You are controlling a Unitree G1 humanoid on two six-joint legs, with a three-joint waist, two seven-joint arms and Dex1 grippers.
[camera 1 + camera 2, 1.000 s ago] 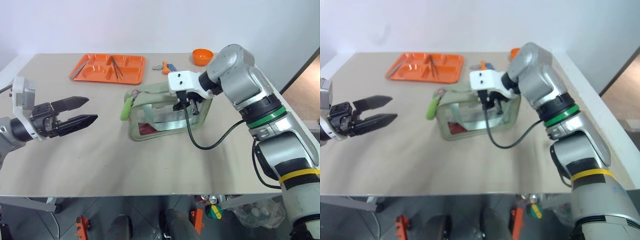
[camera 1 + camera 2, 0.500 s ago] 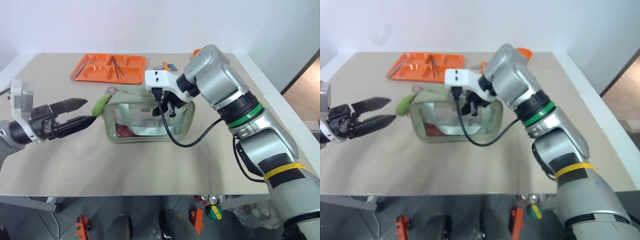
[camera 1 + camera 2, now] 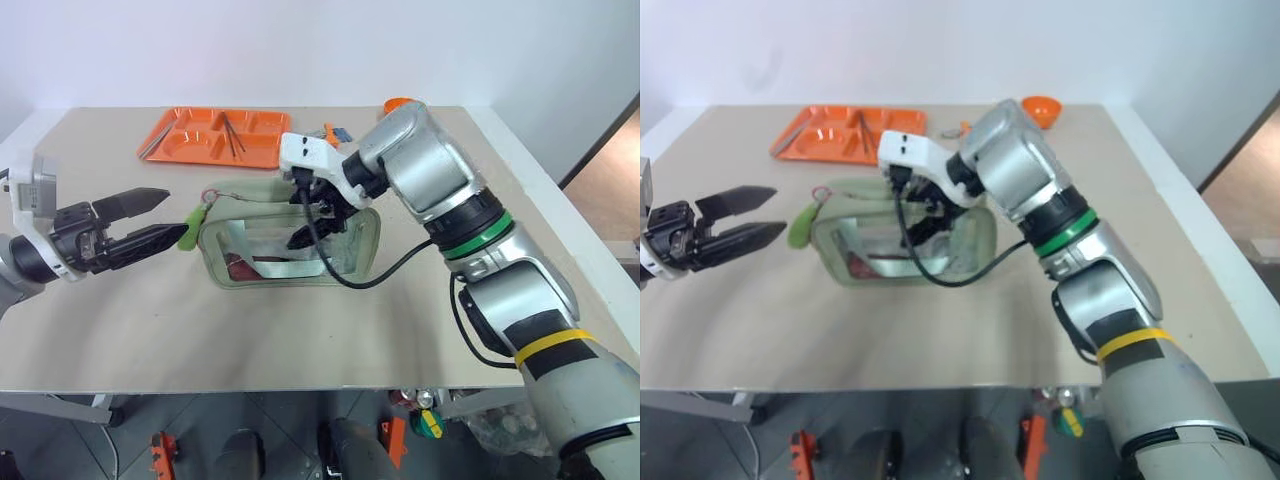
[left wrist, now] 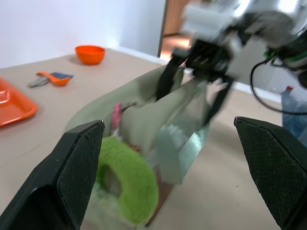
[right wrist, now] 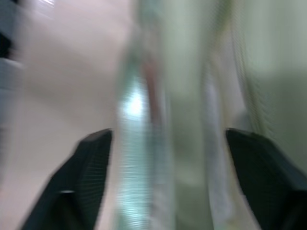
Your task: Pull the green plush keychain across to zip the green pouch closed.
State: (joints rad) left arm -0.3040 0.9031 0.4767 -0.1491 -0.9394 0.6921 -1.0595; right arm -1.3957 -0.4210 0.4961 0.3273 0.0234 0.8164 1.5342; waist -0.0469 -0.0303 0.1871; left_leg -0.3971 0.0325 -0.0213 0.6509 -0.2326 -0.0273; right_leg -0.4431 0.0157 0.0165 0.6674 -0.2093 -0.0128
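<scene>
The green pouch (image 3: pixel 290 250) is being kept on the table (image 3: pixel 300 330), window side forward, with the green plush keychain (image 3: pixel 191 227) hanging off its left end. The left gripper (image 3: pixel 150 222) is being held spread just beside the keychain, probably for grasping it. The right gripper (image 3: pixel 310 215) is being held spread over the pouch's top, gripping nothing, likely to steady it.

beige table (image 3: pixel 300 330), green pouch (image 3: pixel 290 245), orange tray (image 3: pixel 215 137), orange bowl (image 3: pixel 1041 109)

Bright, even light from above leaves only soft shadows on the surface (image 3: pixel 300 330), while the right wrist view is smeared with motion blur.
</scene>
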